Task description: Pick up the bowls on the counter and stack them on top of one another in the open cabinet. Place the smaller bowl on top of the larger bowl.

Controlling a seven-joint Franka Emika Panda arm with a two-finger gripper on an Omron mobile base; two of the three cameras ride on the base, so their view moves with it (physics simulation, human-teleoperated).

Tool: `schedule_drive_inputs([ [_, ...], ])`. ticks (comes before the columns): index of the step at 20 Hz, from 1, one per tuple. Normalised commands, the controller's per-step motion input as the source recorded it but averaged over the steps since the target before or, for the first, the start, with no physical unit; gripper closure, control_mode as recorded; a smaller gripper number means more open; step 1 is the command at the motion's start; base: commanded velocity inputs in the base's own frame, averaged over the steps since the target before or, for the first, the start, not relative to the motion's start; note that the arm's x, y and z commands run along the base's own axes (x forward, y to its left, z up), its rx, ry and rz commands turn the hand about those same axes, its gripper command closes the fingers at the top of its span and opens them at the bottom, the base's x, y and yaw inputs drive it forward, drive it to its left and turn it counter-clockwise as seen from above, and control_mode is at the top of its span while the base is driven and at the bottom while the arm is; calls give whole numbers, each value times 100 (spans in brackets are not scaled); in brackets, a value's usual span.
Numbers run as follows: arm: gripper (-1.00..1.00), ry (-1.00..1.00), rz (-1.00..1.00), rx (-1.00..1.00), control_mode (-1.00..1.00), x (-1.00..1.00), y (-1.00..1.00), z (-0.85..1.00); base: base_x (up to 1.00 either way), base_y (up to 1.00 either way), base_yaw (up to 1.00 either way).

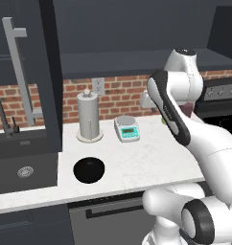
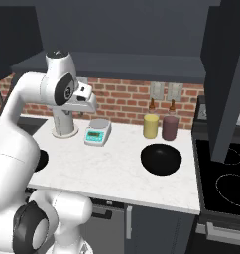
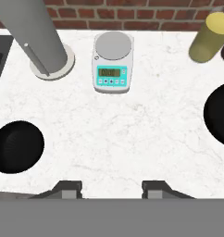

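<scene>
Bowls sit untouched: from the hand view, swing the spread, empty gripper (image 3: 111, 187) toward three o'clock over the larger bowl (image 3: 220, 113), leaving the smaller bowl (image 3: 16, 146) at nine o'clock.

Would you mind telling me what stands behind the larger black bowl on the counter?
Behind the larger bowl, against the brick wall, stand a yellow bottle and a dark maroon bottle. Their lower edges are visible; nothing shows behind them.

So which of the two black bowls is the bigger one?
The bowl in front of the yellow bottle and the dark one, nearest the stove. The smaller bowl sits by the sink.
</scene>
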Motion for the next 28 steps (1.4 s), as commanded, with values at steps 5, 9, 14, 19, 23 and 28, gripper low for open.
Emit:
schedule_drive_inputs([
  [5, -100, 0, 0, 0, -100, -24, 5, 0, 0, 0, 0],
  [9, -100, 0, 0, 2, -100, -34, 12, -5, 0, 0, 0],
  [14, -100, 0, 3, 5, -100, -48, 37, -35, 0, 0, 0],
  [19, -100, -1, 8, 0, -100, -19, 88, -47, 0, 0, 0],
  [23, -100, 0, 8, 0, -100, 0, 100, -50, 0, 0, 0],
  [28, -100, 1, 4, -6, -100, 0, 100, -42, 0, 0, 0],
])
